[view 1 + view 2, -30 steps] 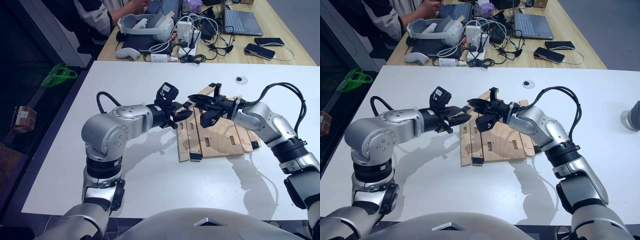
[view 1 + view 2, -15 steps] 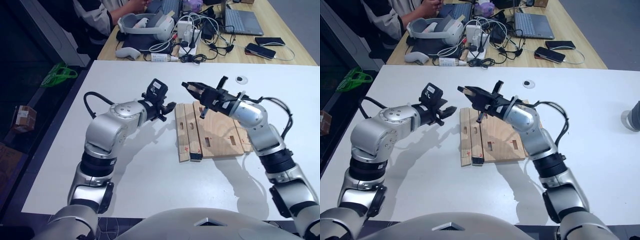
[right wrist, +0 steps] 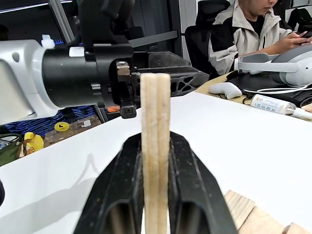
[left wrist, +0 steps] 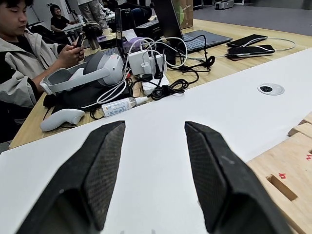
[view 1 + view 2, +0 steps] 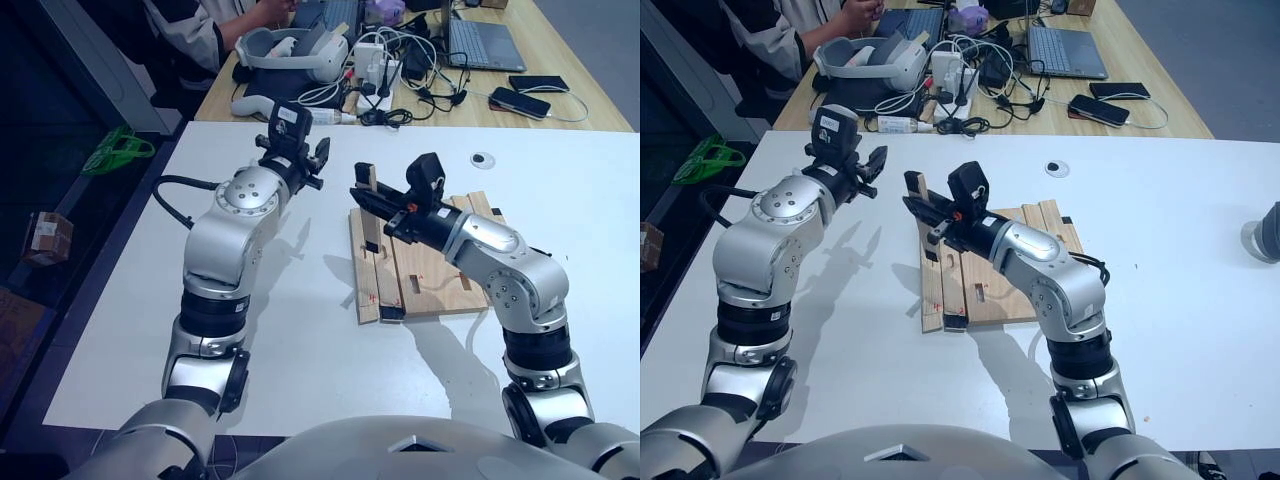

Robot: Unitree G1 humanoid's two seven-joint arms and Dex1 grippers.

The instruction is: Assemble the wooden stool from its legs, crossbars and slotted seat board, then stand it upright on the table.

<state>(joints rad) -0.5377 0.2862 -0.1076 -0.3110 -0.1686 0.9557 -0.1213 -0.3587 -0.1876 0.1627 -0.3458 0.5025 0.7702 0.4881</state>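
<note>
Slotted seat board (image 5: 445, 270) and loose slats (image 5: 363, 265) — flat on the white surface (image 5: 300, 350), side by side, right of centre. Wooden bar (image 5: 372, 179): upright in the right end effector (image 5: 371, 194), above the far end of the leftmost slats and clear of them. In the head views it is a long pale bar with black ends. In the right wrist view it reads as two thin strips face to face, clamped between both fingers (image 3: 127, 185), with the left end effector (image 5: 293, 160) close behind. The left end effector is high over the far left part of the surface, well apart from all wood, fingers (image 4: 102, 175) partly open with nothing between them. Left wrist view: a slotted corner of the seat board — beyond it a second surface bearing a headset (image 4: 80, 75) and cables (image 4: 165, 73).
</note>
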